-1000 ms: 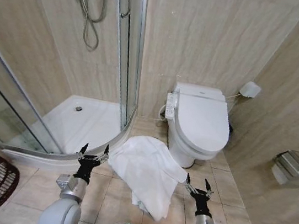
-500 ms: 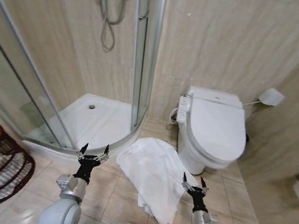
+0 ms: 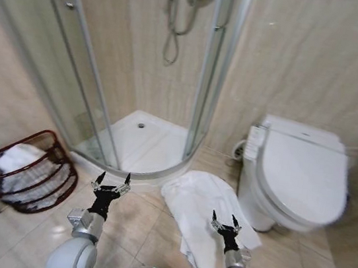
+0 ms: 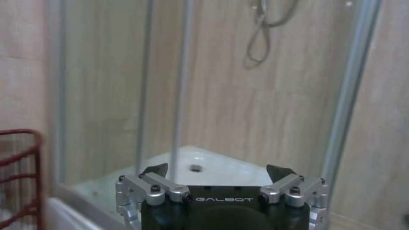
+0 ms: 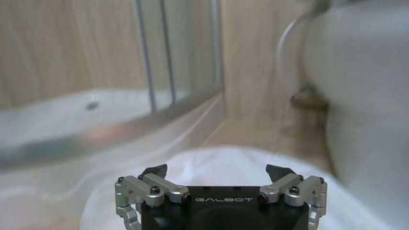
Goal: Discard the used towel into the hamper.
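A white used towel (image 3: 205, 211) lies crumpled on the tiled floor between the shower and the toilet; it also spreads below my right gripper (image 5: 217, 171) in the right wrist view as the towel (image 5: 211, 160). The hamper (image 3: 27, 169), a reddish-brown wire basket standing upright with white cloth inside, rests on the floor at the left; its rim (image 4: 26, 139) shows in the left wrist view. My left gripper (image 3: 111, 181) is open, held low between hamper and towel. My right gripper (image 3: 222, 219) is open over the towel's near part, holding nothing.
A glass shower enclosure (image 3: 161, 71) with a white tray (image 3: 141, 145) stands ahead. A white toilet (image 3: 300, 174) with its lid down sits at the right. Beige tiled walls close in behind, and bare floor tiles (image 3: 145, 229) lie between hamper and towel.
The whole view has swung to the left: the hamper has come further into view and the toilet has slid right. Both grippers stay open, but the right one has moved down.
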